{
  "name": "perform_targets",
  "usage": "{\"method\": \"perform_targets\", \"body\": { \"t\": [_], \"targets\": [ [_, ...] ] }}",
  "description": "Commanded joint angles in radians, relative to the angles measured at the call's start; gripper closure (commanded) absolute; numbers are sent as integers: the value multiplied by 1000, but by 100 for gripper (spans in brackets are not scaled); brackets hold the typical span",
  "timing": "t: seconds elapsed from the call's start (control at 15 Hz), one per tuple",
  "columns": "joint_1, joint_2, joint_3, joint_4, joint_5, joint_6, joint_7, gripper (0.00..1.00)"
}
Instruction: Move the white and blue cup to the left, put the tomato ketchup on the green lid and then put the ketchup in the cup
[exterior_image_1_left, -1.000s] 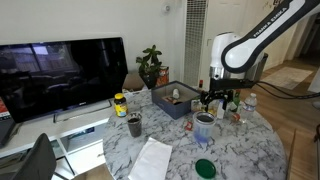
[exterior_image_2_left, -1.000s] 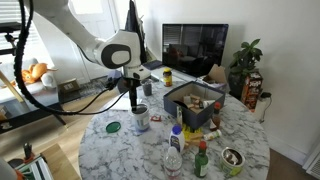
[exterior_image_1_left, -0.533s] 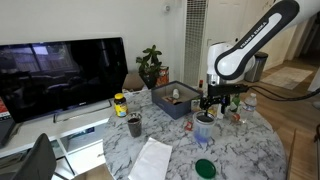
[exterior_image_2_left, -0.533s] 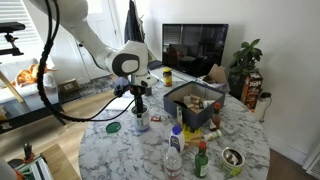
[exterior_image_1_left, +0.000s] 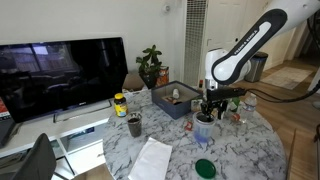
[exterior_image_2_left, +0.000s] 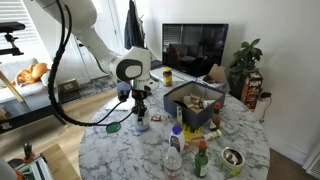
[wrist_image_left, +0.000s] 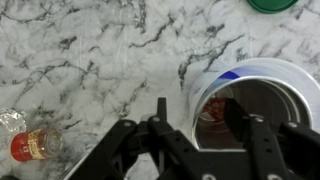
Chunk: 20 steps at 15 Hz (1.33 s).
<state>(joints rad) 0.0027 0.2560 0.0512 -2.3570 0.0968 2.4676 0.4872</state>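
Note:
The white and blue cup (exterior_image_1_left: 203, 129) stands upright on the marble table, also seen in an exterior view (exterior_image_2_left: 141, 122) and in the wrist view (wrist_image_left: 262, 82). My gripper (wrist_image_left: 198, 106) is open and low over the cup's rim, with one finger outside the wall and the other inside. It shows in both exterior views (exterior_image_1_left: 207, 110) (exterior_image_2_left: 140, 104). Something reddish shows inside the cup; I cannot tell what it is. The green lid (exterior_image_1_left: 205, 168) (exterior_image_2_left: 113, 127) (wrist_image_left: 275, 4) lies flat on the table near the cup. A small clear bottle with a red label (wrist_image_left: 30, 146) lies beside the cup.
A dark blue bin (exterior_image_1_left: 170, 104) (exterior_image_2_left: 190, 103) with several items stands behind the cup. A small dark grey cup (exterior_image_1_left: 134, 125), a white cloth (exterior_image_1_left: 152, 158) and a yellow-lidded jar (exterior_image_1_left: 120, 103) are on the table. Several bottles (exterior_image_2_left: 175, 150) stand near one edge.
My gripper has come down from above the cup until its fingers straddle the cup's rim. The cup and the lid have not moved.

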Motion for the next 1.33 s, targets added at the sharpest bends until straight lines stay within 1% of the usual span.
{"method": "perform_targets", "body": {
  "t": [0.0, 0.07, 0.27, 0.4, 0.47, 0.8, 1.07, 1.27],
  "targets": [
    [22, 33, -18, 20, 32, 1, -47, 69],
    [22, 35, -14, 22, 42, -1, -58, 78],
    [23, 35, -7, 29, 71, -5, -87, 99],
    [27, 27, -1, 34, 93, 2, -108, 100],
    [27, 22, 8, 41, 113, 1, -127, 99],
    [63, 12, 61, 90, 171, -52, -179, 98],
    [115, 59, 95, 162, 173, -95, -156, 98],
    [150, 98, 91, 201, 147, -98, -124, 98]
  ]
}}
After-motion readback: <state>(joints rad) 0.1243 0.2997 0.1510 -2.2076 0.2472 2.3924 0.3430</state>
